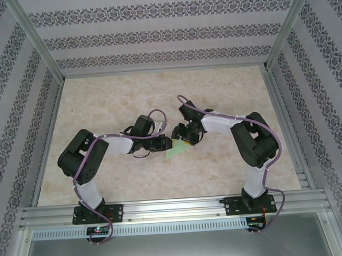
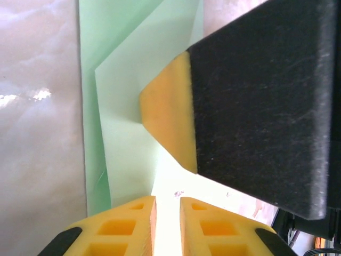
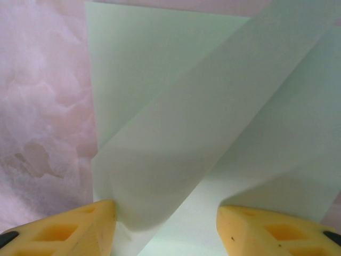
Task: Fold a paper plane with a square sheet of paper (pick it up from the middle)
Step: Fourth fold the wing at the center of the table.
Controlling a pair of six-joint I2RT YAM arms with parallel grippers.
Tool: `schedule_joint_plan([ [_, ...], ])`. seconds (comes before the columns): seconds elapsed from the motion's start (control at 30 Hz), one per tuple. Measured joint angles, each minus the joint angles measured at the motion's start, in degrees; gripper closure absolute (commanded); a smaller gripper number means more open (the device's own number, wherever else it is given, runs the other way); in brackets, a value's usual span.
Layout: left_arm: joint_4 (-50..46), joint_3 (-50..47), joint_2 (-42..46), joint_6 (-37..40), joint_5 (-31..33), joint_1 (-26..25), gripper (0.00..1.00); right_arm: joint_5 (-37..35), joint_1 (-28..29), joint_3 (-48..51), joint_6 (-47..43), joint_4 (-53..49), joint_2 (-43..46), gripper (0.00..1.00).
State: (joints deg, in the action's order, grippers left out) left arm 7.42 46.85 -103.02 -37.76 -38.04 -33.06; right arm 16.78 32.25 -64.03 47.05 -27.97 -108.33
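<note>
Jaws of left gripper [image 2: 168,201] found nearly pressed together, a narrow slot left between them and pale paper showing in it; pinched or merely straddled, cannot tell. Jaws of right gripper [image 3: 166,209] found spread wide, astride a raised diagonal flap [image 3: 176,149], with the pad [image 3: 101,224] at the view's left touching the flap's edge and nothing clamped. Square sheet of paper [image 1: 173,152] located at mid-desk, between the two grippers and just on their near side, already partly folded on slanting lines. Long axis judged oblique from above: pointed tip toward near-left, broader end running far-right under the right gripper. From the left wrist, folded edges seen running straight ahead from the slot, with the right gripper's yellow pad [image 2: 165,114] on or just above the sheet further on. Both arms judged equally close, left on the left flank, right on the far-right flank. Coming move judged to turn on the flap standing between the spread right jaws, with the sheet's left side as anchor. Desk [image 1: 118,96] bare all round; side rails [image 1: 49,128] and patterned walls [image 1: 155,37] well apart.
</note>
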Motion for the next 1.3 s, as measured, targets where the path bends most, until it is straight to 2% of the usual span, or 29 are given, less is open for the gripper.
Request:
schedule_joint_plan([
  [0.9, -4.66, 2.69, -2.80, 1.49, 2.14, 0.00, 0.83, -0.24, 0.00, -0.17, -0.04, -0.39, -0.20, 0.45],
  [1.3, -6.01, 3.26, -3.02, 1.75, 2.78, -0.02, 0.85, -0.24, 0.00, -2.64, -0.07, -3.54, -1.90, 0.47],
])
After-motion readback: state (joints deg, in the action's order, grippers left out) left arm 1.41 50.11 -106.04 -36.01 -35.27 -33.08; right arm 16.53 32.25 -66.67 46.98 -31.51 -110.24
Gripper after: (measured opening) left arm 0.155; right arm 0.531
